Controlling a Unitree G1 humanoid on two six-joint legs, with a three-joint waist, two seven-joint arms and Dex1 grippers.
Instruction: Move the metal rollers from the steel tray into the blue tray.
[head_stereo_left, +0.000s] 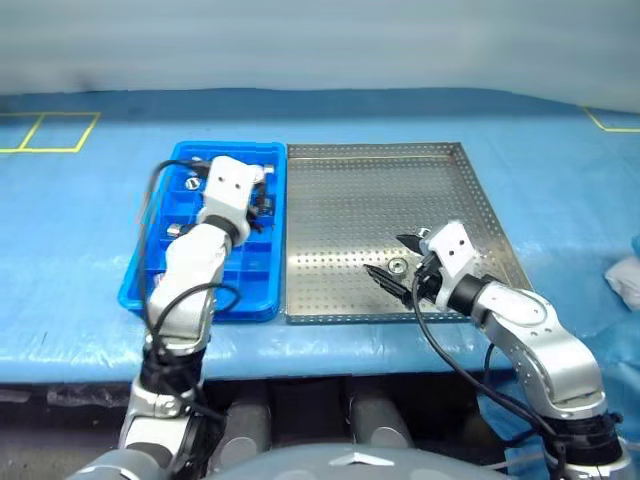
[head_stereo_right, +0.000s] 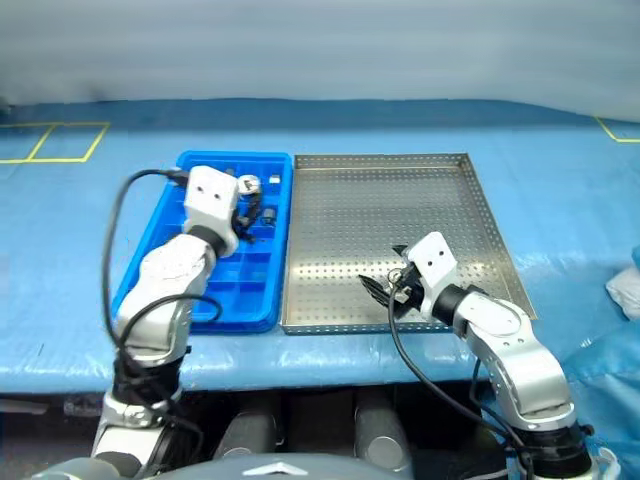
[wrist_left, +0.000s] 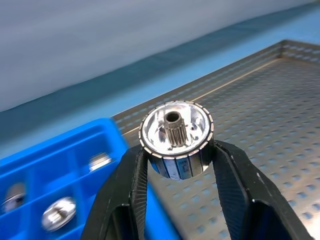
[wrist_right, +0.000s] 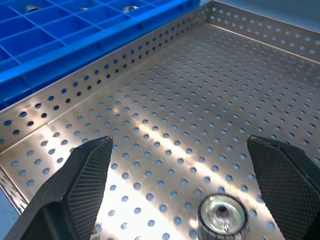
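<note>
Two trays sit side by side on a blue table (head_stereo_left: 80, 250). On the left is the blue tray (head_stereo_left: 168, 285), and the steel tray (head_stereo_left: 340, 200) is on the right. Their long sides touch.

One metal roller (wrist_left: 176, 137) is pinched in the left gripper (wrist_left: 176, 165). Its two black fingers (wrist_left: 122, 195) press on the roller from both sides. The roller is round and shiny, with a small hole in the middle. This gripper is up over the blue tray, close to the edge where the two trays meet.

Some more rollers lie in the little square boxes of the blue tray. One (wrist_left: 59, 214) shines in a box in the left wrist view, with another (wrist_left: 100, 160) in a box just beside it. A third (head_stereo_right: 249, 183) sits in the far right part of that tray.

Two rollers are still on the steel tray, one standing on the dotted floor near the near edge. The right gripper (head_stereo_left: 398, 268) is low over it. Its fingers (wrist_right: 82, 185) are spread wide apart, and the roller sits between them, closer to one finger than the other. They do not touch it.

A white crumpled thing (head_stereo_left: 625, 278) lies at the far right of the table.
</note>
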